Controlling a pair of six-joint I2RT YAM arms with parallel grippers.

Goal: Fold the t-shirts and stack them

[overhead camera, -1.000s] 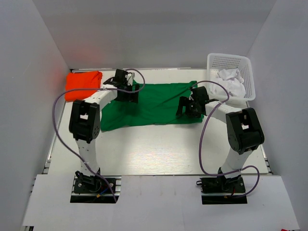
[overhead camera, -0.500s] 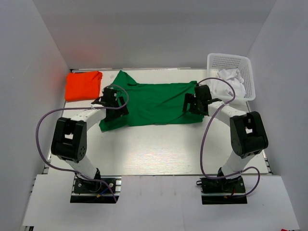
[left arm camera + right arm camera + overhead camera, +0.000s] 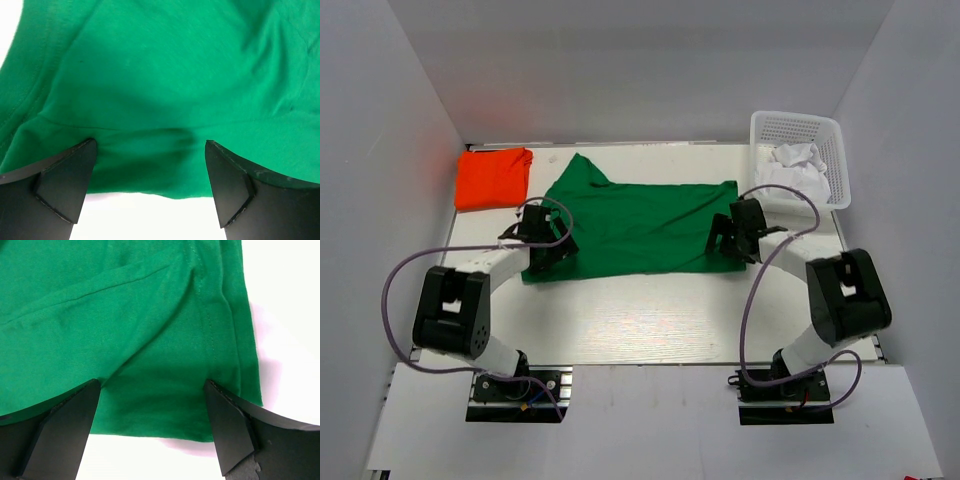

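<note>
A deep green t-shirt (image 3: 630, 225) lies spread across the middle of the white table, one sleeve pointing to the far left. A folded orange-red t-shirt (image 3: 493, 177) lies at the far left corner. My left gripper (image 3: 542, 248) is open and empty over the green shirt's near left edge (image 3: 150, 190); its fingers (image 3: 65, 180) straddle the hem. My right gripper (image 3: 728, 238) is open and empty over the shirt's near right corner (image 3: 160, 425), fingers (image 3: 235, 430) wide apart, nothing between them but flat cloth.
A white mesh basket (image 3: 825, 135) holding crumpled white cloth (image 3: 798, 165) stands at the far right corner. White walls close in the table on the left, back and right. Purple cables loop beside each arm.
Both arms pulled back toward me, drawing the green shirt nearer and flatter. Both grippers now sit low at the shirt's near edge. A sleeve has come out at the far left.
</note>
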